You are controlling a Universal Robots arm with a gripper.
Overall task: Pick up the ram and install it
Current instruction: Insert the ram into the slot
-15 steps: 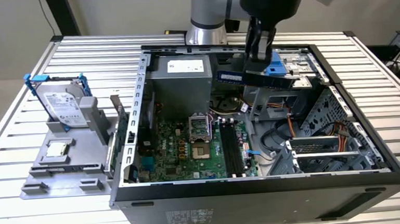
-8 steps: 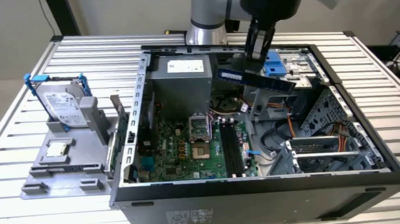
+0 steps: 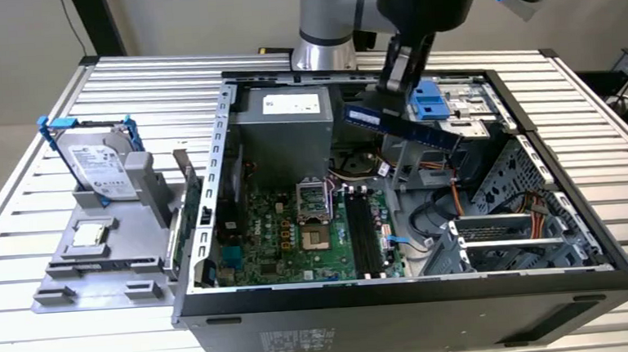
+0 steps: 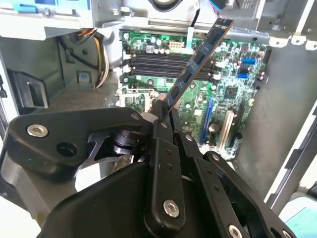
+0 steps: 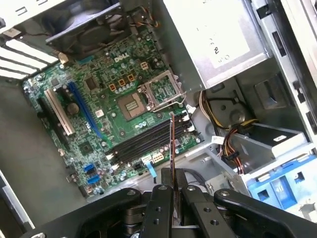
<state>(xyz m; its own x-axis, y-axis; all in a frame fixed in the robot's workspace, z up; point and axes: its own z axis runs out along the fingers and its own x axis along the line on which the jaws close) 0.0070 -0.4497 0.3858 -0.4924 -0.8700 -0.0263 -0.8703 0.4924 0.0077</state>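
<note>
My gripper (image 4: 163,113), clenched near the middle of the ram (image 4: 197,57), holds it tilted above the memory slots (image 4: 146,62) of the motherboard (image 4: 233,94); lowered askew, a corner could jam against a slot's edge.

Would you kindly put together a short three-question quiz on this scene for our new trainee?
1. True or false: the hand is shut on the ram.
2. Fill in the blank: the hard drive stands outside the case, on the exterior view's ____.
3. Where is the ram? A: resting on the hard drive. B: in the air over the open case. C: lying outside the case.

Key: 1 true; 2 left; 3 B.
</note>
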